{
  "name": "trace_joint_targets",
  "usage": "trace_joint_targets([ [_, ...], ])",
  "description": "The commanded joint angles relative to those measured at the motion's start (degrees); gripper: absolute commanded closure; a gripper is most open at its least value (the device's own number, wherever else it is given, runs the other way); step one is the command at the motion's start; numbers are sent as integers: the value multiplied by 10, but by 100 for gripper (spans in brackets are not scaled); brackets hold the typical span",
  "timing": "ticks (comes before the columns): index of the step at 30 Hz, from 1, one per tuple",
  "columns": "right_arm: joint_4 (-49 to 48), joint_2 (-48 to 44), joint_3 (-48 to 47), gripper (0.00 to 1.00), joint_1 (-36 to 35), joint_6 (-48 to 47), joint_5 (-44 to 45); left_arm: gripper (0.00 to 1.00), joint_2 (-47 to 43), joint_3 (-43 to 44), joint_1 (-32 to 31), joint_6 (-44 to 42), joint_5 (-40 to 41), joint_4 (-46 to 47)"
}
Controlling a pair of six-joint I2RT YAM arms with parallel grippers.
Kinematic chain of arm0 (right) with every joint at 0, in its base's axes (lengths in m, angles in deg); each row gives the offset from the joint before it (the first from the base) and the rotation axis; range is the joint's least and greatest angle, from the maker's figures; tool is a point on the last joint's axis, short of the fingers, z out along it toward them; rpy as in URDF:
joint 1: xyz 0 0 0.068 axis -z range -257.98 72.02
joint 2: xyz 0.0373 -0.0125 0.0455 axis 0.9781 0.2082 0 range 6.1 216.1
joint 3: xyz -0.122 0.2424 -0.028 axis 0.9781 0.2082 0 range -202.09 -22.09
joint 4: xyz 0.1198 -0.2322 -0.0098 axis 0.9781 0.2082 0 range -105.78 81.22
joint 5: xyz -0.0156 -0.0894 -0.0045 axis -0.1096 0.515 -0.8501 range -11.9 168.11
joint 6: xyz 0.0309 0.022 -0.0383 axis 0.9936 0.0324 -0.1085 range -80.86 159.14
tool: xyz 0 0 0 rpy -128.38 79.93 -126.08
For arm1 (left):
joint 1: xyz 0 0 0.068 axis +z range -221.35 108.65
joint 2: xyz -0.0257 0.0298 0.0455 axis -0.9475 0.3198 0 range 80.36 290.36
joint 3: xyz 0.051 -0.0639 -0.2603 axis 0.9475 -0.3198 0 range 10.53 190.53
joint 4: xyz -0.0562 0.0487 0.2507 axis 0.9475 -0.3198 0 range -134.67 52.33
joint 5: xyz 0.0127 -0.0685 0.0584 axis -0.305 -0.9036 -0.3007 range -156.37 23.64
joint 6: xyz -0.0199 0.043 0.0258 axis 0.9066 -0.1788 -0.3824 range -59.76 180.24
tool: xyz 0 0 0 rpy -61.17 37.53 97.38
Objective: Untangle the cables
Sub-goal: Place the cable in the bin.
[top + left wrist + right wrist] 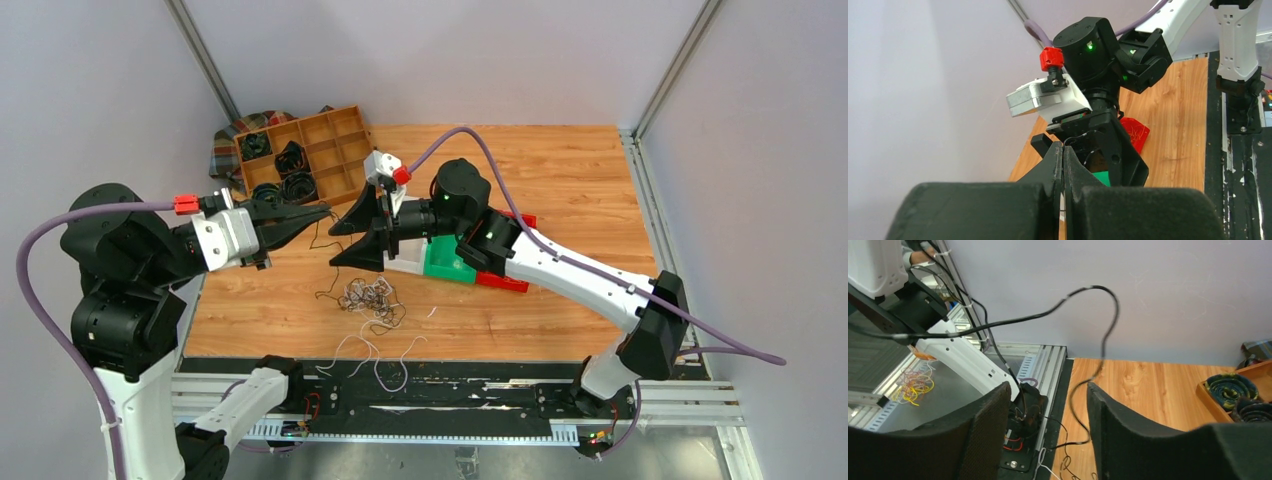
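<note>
Centre-left in the top view: pinching a thin black cable (1093,288) with the left gripper (325,211), fingers pressing flat together, tip pointing right. Sitting just above that, toward the upper left, on the table (560,180): a tray (340,150) holding thick black coils (290,158).

Dropping slack and kinked from the pinched tip, and running down toward the other cables (370,293). Lying there in a loose tangle on the wood, just below and right of the tip, under both grippers and touching neither. Trailing from that tangle toward the bottom edge of the frame in thin white loops.

Facing the left tip from the right, near it but apart: the right gripper (333,245), standing spread and gripping nothing.

In the right wrist view, arching from the upper left across the top of the frame, then falling past the gap between the spread fingers (988,440). Inside the gap or hanging beyond it: impossible to tell.
</note>
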State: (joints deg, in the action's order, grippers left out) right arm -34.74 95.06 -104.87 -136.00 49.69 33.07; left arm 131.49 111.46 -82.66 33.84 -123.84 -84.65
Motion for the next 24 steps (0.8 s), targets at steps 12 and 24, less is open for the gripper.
trace_joint_targets([
  [12, -110, -81, 56, 99, 43, 76, 226, 99, -32, -41, 3, -10, 2, 7],
  [24, -118, -115, 53, 99, 110, 220, 225, 93, -97, -252, 3, 3, 83, 116],
])
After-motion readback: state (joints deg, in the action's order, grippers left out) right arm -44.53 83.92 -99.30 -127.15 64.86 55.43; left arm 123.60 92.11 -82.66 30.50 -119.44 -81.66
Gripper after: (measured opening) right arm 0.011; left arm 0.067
